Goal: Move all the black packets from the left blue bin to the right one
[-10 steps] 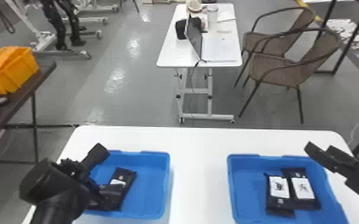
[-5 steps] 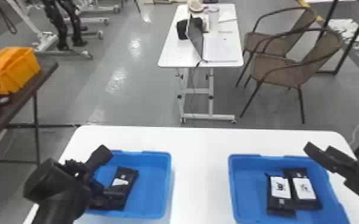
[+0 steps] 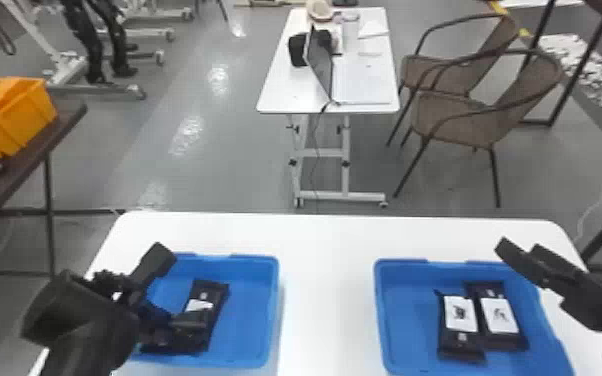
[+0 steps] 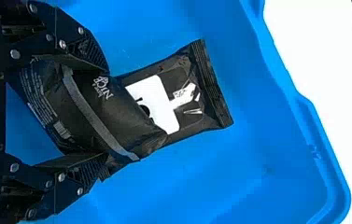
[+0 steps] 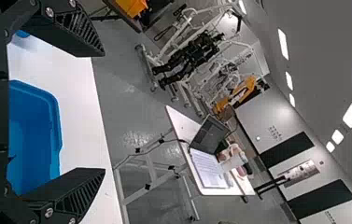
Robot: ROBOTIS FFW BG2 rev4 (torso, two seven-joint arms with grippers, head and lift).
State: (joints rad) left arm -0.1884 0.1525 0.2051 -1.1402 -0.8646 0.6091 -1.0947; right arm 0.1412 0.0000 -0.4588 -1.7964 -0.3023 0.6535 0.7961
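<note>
Black film, glossy and slack: the upper packet (image 4: pixel 87 114) lies between the fingers of my left gripper (image 4: pixel 104 114), their pads still closing on its two sides, so I judge it not yet gripped. Directly beneath it and partly covered is the lower packet (image 4: pixel 190 95), resting on the floor of the left blue bin (image 3: pixel 273 315). For a sound lift, I should keep the pressure firm but modest, since the soft pouch may slip or fold, and rise straight and slowly, lest the lower packet be dragged along. The load should pass above the bin walls before it travels sideways over the white table (image 3: pixel 327 280). In the right blue bin (image 3: pixel 407 310), two packets (image 3: pixel 460 320) lie side by side; mine would best be set flat beside them. My right gripper (image 5: pixel 104 112) waits by that bin, fingers spread and holding nothing. Farther off: a laptop (image 3: pixel 321 65).
</note>
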